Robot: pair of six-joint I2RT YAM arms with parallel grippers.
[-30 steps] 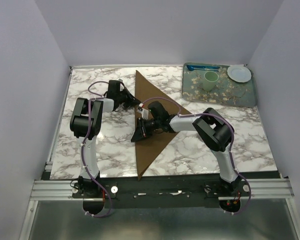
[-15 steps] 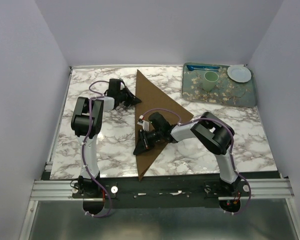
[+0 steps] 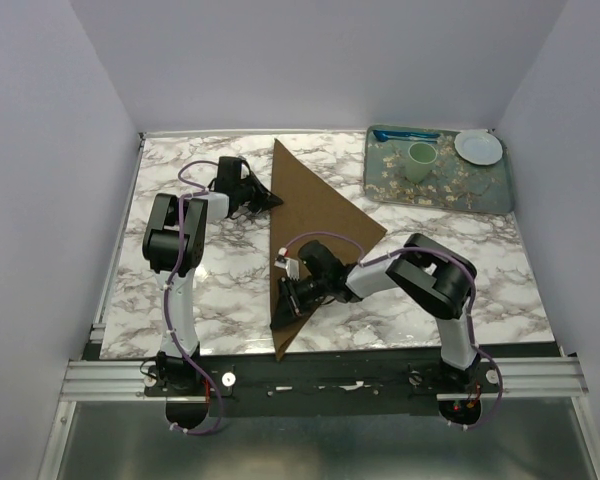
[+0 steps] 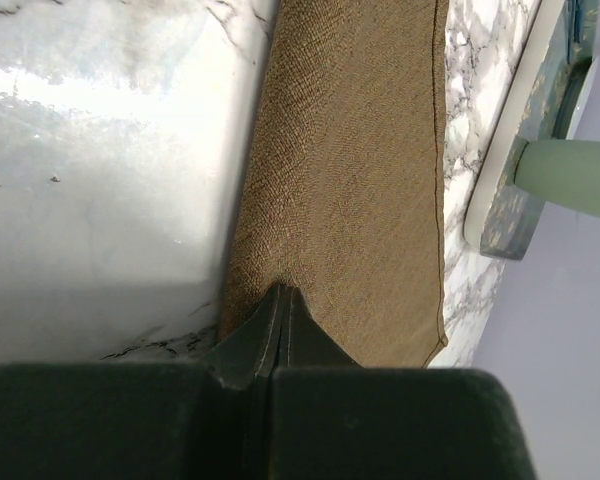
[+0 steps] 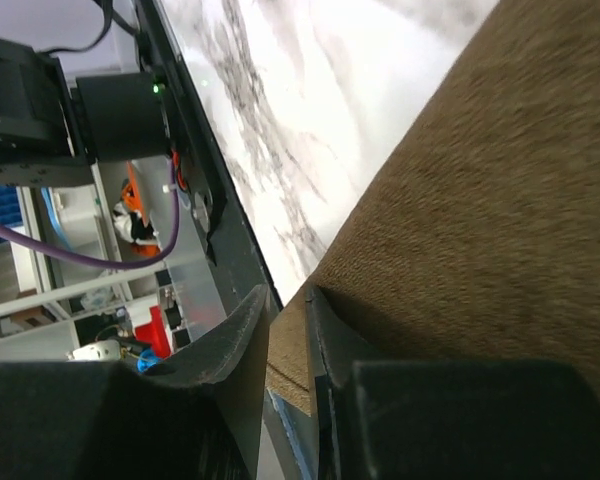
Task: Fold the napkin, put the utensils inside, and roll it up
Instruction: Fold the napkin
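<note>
The brown napkin lies folded into a triangle on the marble table, one point toward the near edge. My left gripper is shut on its left edge, and in the left wrist view the closed fingertips pinch the cloth. My right gripper is lower on the same edge, near the front corner. In the right wrist view its jaws stand slightly apart astride the napkin's edge, one finger over the cloth, one past it. The utensils are on the tray.
A patterned tray at the back right holds a green cup, a white plate and a bright blue plastic utensil. The black front rail runs just beyond the napkin's near point.
My right gripper has slid along the napkin's left edge toward the near corner. The left gripper and the napkin have stayed put.
</note>
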